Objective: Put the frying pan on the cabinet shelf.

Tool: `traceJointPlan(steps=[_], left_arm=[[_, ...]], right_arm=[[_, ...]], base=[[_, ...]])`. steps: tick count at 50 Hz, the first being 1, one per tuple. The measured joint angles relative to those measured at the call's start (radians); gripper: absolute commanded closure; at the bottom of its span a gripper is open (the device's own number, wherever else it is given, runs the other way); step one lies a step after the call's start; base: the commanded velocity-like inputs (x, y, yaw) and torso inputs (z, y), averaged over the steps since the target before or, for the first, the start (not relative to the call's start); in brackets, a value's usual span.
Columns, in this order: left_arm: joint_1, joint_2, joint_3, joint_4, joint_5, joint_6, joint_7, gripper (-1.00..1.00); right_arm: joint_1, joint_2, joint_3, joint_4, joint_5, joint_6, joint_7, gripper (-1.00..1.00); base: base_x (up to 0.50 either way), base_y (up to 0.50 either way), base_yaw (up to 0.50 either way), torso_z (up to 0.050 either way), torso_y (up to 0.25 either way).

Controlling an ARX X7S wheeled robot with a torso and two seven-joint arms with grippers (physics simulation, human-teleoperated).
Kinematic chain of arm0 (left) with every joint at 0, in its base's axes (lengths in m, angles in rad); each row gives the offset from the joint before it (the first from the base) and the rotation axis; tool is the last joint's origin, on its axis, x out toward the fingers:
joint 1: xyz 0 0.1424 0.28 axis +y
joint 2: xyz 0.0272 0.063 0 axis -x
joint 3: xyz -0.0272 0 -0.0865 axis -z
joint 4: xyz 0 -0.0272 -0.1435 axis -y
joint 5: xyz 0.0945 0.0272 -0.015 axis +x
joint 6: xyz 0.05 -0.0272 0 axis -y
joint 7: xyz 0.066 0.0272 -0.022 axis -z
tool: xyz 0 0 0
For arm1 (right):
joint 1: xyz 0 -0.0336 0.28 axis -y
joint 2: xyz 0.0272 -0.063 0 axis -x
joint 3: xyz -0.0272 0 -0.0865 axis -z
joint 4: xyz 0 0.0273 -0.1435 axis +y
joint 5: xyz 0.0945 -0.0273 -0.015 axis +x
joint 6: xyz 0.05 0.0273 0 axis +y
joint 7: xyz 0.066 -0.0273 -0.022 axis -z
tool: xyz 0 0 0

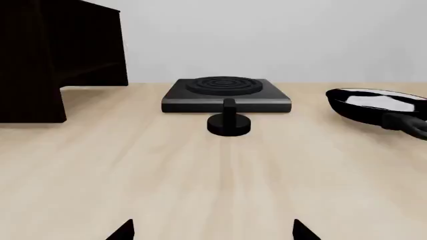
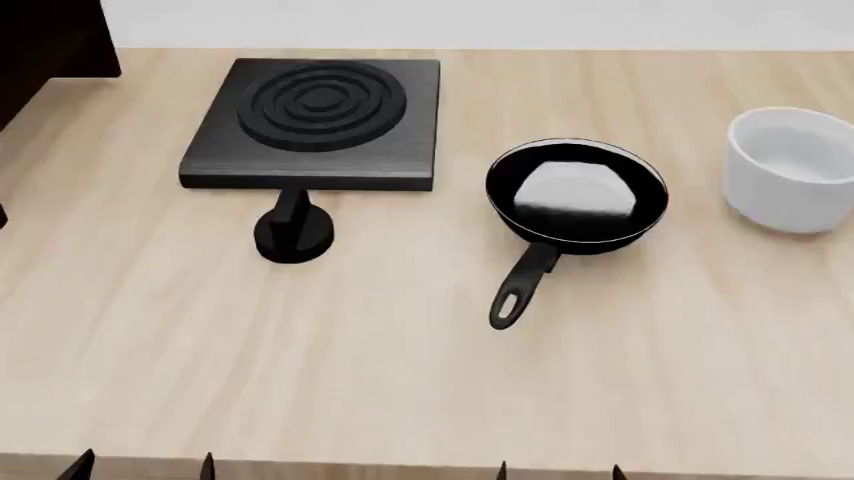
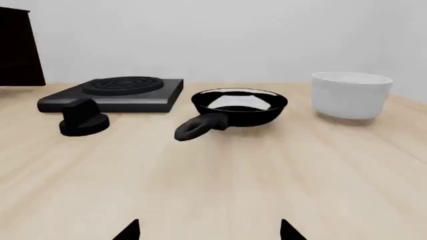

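Observation:
The black frying pan sits on the wooden table right of centre, its handle pointing toward the near edge. It also shows in the right wrist view and partly in the left wrist view. The dark cabinet stands at the far left; it also shows in the left wrist view. My left gripper and right gripper are both open and empty at the table's near edge, well short of the pan. Only their fingertips show.
A square black stove plate with concentric rings lies at the far centre-left. A round black knob stands just in front of it. A white bowl stands at the far right. The table is pale wood.

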State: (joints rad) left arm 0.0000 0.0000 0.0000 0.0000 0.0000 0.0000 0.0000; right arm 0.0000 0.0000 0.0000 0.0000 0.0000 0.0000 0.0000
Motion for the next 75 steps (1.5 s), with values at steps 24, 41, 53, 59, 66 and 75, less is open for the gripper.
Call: traceJointPlan(steps=[24,41,53,59,66,75], left_arm=[[0.004,-0.047,0.057,-0.004,-0.059,0.025,-0.026,-1.0],[0.002,-0.072,0.082,-0.007,-0.107,0.025,-0.04,-1.0],[0.002,-0.085,0.098,-0.005,-0.125,0.024,-0.055,-1.0],[0.001,-0.092,0.106,-0.007,-0.134,0.026,-0.061,-1.0],[-0.001,-0.096,0.109,-0.008,-0.152,0.026,-0.07,-1.0],[-0.006,-0.101,0.111,-0.004,-0.184,-0.003,-0.089,-1.0]], right_arm=[[0.055,0.047,-0.046,0.023,0.047,0.04,0.055,-1.0],[0.079,0.076,-0.073,0.038,0.066,0.057,0.086,-1.0],[0.074,0.093,-0.091,0.039,0.074,0.055,0.105,-1.0],[0.069,0.101,-0.099,0.035,0.076,0.055,0.113,-1.0],[0.063,0.109,-0.108,0.03,0.08,0.051,0.123,-1.0],[0.057,0.122,-0.115,0.02,0.081,0.052,0.141,-1.0]], base=[[0.0,0.0,0.0,0.019,0.0],[0.0,0.0,0.0,0.05,0.0],[0.0,0.0,0.0,0.05,0.0],[0.0,0.0,0.0,0.05,0.0],[0.0,0.0,0.0,0.018,0.0],[0.0,0.0,0.0,0.0,0.0]])
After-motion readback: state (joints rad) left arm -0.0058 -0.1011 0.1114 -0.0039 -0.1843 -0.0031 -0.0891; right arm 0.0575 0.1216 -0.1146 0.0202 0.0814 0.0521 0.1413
